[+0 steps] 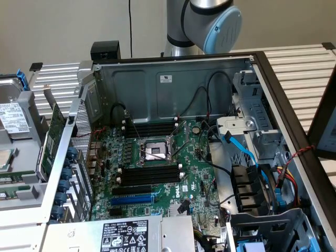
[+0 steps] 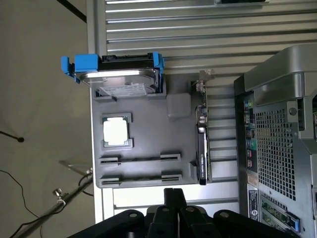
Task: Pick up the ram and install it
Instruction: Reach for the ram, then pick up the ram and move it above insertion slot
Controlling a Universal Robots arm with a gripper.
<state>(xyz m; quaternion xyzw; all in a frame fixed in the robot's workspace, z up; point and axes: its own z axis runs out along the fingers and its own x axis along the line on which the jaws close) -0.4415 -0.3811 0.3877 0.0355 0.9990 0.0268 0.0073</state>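
Gripper (image 2: 174, 199) facing grey tray (image 2: 148, 130) | grip state: cannot tell | power-supply label (image 1: 125, 234) (print unreadable)

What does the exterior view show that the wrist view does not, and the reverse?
The exterior view gives the motherboard inside the open case, with its black slots and blue slot. The wrist view gives instead the gripper and the floor with cables. Both share the grey tray, holding the hard drive and the green expansion card.
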